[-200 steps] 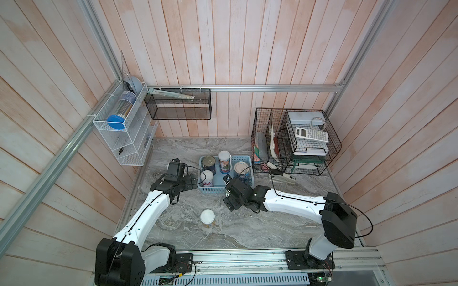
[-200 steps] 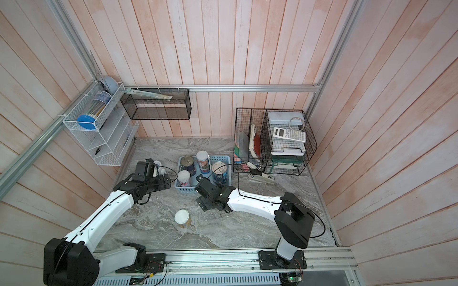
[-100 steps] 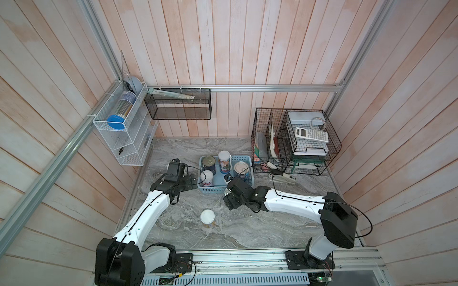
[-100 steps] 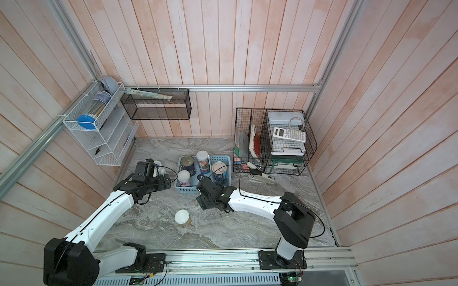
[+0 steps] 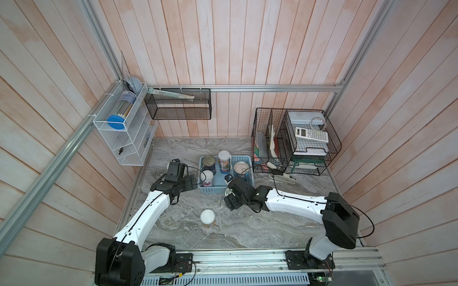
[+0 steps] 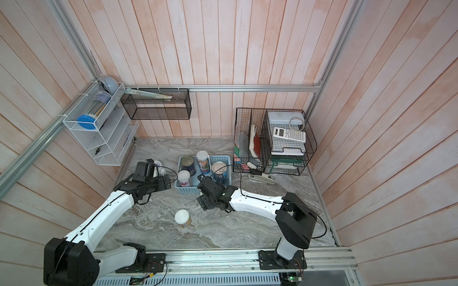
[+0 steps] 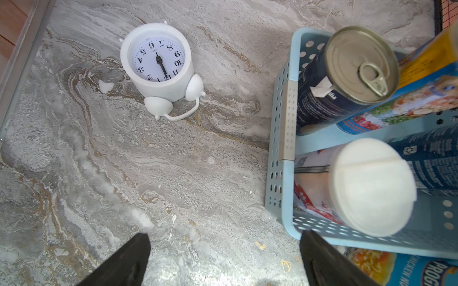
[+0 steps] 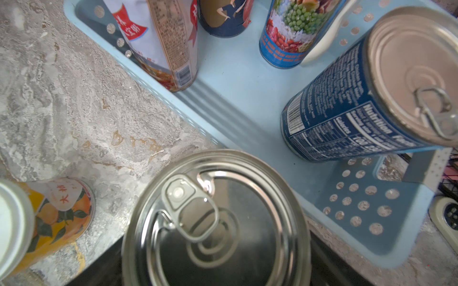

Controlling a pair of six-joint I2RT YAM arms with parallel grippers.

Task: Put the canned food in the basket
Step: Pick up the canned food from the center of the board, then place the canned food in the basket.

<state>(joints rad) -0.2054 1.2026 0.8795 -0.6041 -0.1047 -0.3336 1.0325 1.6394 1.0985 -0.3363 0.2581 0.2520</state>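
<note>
Cans take up most of the light blue basket [image 5: 213,190], which sits on the marble tabletop [image 5: 247,230] toward the back wall. Four of them stand upright inside. Along the far side are a silver-topped can [image 5: 209,161] and a tall white-lidded can [image 5: 224,159] with a picture label. A dark blue can [image 5: 240,168] with a pull tab is at the right end, and a shorter white-lidded can [image 5: 207,176] is in the near left corner.

Two more cans are outside. A pull-tab can [image 8: 213,213] is just outside the basket's near wall. The right pincer [image 8: 214,265] is down over it with its black fingers [image 8: 327,257] flanking the can's sides. I cannot tell whether they press on the can or only sit close. An orange-labelled can [image 5: 207,218] with a white lid stands alone on the tabletop, nearer the arms' bases and well apart from the basket.

The left pincer [image 7: 225,237] hovers at the basket's left end, spread wide with nothing between its fingers. A small white clock [image 7: 158,64] sits on the tabletop left of the basket. To the basket's right, black wire racks [image 5: 295,148] hold a calculator [image 5: 311,135], and a stapler [image 5: 282,174] lies in front of them.
</note>
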